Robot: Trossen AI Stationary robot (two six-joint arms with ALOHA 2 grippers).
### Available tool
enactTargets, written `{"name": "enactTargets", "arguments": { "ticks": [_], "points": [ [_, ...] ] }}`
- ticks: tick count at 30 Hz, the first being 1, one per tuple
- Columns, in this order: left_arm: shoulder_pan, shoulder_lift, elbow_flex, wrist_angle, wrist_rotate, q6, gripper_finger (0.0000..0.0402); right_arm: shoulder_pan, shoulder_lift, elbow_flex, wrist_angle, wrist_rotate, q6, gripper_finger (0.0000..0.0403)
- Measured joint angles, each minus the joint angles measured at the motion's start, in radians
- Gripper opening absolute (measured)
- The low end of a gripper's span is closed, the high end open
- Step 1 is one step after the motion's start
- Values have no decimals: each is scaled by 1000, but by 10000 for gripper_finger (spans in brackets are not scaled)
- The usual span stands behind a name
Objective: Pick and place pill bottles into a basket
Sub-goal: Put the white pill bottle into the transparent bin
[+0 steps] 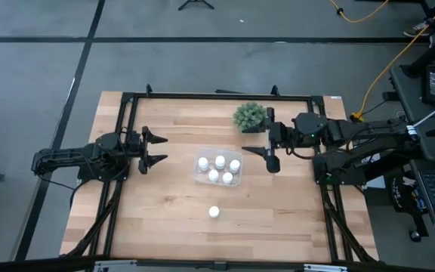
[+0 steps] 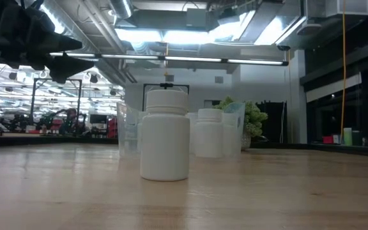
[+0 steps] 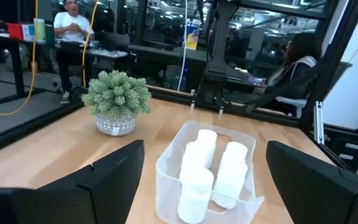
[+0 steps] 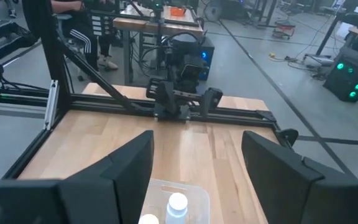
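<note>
The clear plastic basket point(image 1: 218, 168) sits mid-table and holds several white pill bottles point(image 1: 220, 162); it also shows in the left wrist view point(image 3: 166, 171). One more white bottle point(image 1: 214, 212) stands upright on its base on the bare wood nearer the table's near edge, and is close up in the low view point(image 2: 165, 135). My left gripper point(image 1: 157, 149) is open and empty, above the table to the basket's left. My right gripper point(image 1: 266, 155) is open and empty, above the table just right of the basket.
A green spiky plant in a pot point(image 1: 249, 116) stands at the far side of the table, next to my right arm. A black frame point(image 1: 217, 94) runs around the table's edges. People sit at desks beyond the table point(image 3: 72, 25).
</note>
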Motion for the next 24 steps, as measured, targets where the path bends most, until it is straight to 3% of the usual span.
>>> {"name": "enactTargets", "arguments": {
  "ticks": [6, 11, 17, 21, 24],
  "points": [
    [0, 0, 0, 0, -1, 0, 327, 6, 24, 2, -22, -16, 84, 246],
    [0, 0, 0, -1, -1, 0, 328, 89, 142, 48, -50, -59, 128, 246],
    [0, 0, 0, -1, -2, 0, 328, 170, 410, 375, -365, -22, 155, 246],
    [0, 0, 0, -1, -2, 0, 328, 182, 597, 624, -624, -26, 162, 246],
    [0, 0, 0, -1, -3, 0, 327, 181, 702, 746, -721, -28, 243, 246]
  ]
}}
